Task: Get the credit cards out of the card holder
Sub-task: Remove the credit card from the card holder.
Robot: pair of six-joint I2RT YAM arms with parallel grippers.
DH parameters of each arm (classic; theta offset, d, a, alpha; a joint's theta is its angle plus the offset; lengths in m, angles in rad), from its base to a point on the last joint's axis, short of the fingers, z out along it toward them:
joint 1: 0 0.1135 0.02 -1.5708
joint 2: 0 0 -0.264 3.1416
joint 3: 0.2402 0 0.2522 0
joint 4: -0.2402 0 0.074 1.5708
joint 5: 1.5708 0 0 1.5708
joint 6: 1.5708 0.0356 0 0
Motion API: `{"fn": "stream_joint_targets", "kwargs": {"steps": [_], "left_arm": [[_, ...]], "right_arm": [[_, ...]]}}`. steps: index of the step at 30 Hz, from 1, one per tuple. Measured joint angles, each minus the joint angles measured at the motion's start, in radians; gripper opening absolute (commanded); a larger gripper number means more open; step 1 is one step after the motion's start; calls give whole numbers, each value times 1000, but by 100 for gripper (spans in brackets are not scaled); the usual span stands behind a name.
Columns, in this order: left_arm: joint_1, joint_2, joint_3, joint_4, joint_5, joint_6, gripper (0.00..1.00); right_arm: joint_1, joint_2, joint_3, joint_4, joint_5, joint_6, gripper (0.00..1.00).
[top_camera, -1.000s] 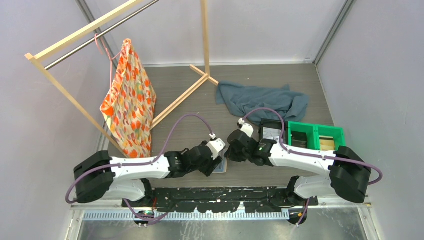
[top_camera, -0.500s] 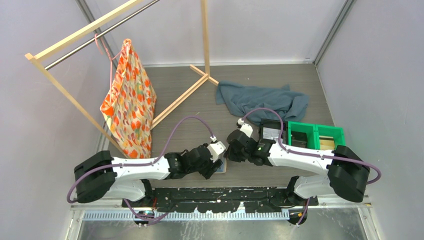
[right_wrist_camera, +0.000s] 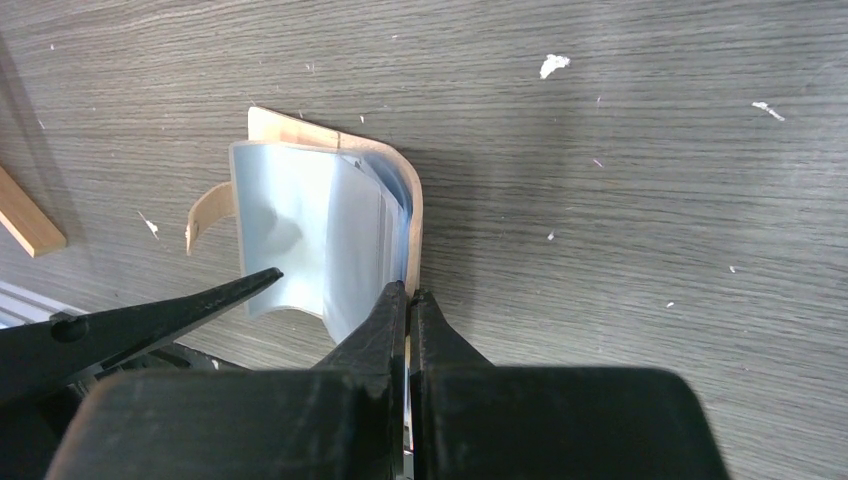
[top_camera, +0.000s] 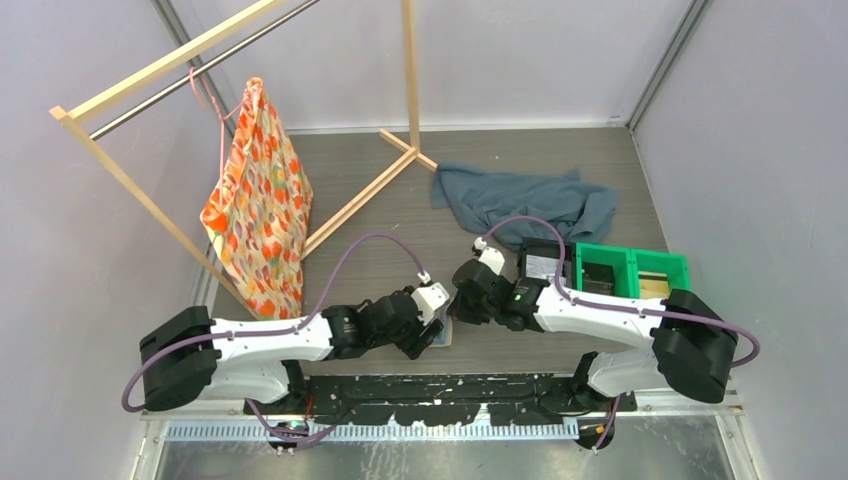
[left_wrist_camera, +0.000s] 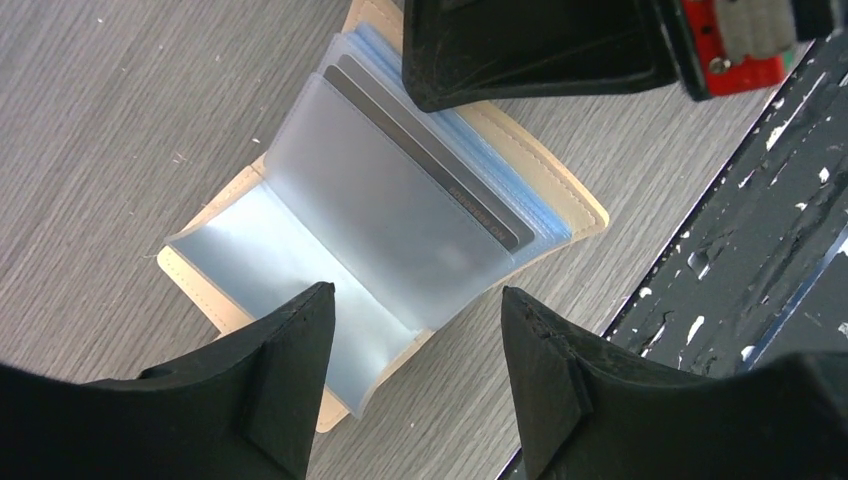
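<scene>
Held open: card holder up off the worktop, straight below the left gripper and at the tip of the right gripper.
Cards: credit cards not yet out; dark grey edges show stacked in the sleeves on the half nearer the right gripper. At least two edges, exact count unclear.
Sleeves: frosted pale blue, fanned up from the fold; one stands half raised over the cards.
Left gripper: spread wide, one finger either side of the fold end, carrying nothing. It looks to be above the holder, not touching it.
Right gripper: pressed together, tip at the tan cover's edge. It nips the cover and holds it up.
Step in hand (judgement): holder steadied at one edge, free gripper lining up for the first pull; no card seen loose on the worktop.
Next move calls for: left gripper to shift toward the exposed card edges, narrow, and take one card alone without catching the sleeve. The cards are thin and glossy, so the grip has to be shallow and square.
Beyond: black rail just beside the left gripper; green bin behind the right gripper.
</scene>
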Motion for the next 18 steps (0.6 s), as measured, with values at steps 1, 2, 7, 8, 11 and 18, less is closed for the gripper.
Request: {"fn": "stream_joint_targets", "kwargs": {"steps": [1, 2, 7, 8, 11, 18], "left_arm": [[-1, 0, 0, -2, 4, 0, 63], [-2, 3, 0, -6, 6, 0, 63], [-19, 62, 6, -22, 7, 0, 63], [-23, 72, 6, -23, 0, 0, 63], [-29, 89, 6, -26, -49, -3, 63], [-31, 41, -4, -24, -160, -12, 64]], "right_arm": [[0, 2, 0, 0, 0, 0, 1], [0, 4, 1, 0, -1, 0, 1], [0, 9, 8, 1, -5, 0, 1], [0, 9, 9, 1, -6, 0, 1], [0, 9, 11, 3, -6, 0, 1], [0, 9, 11, 3, 2, 0, 1]]}}
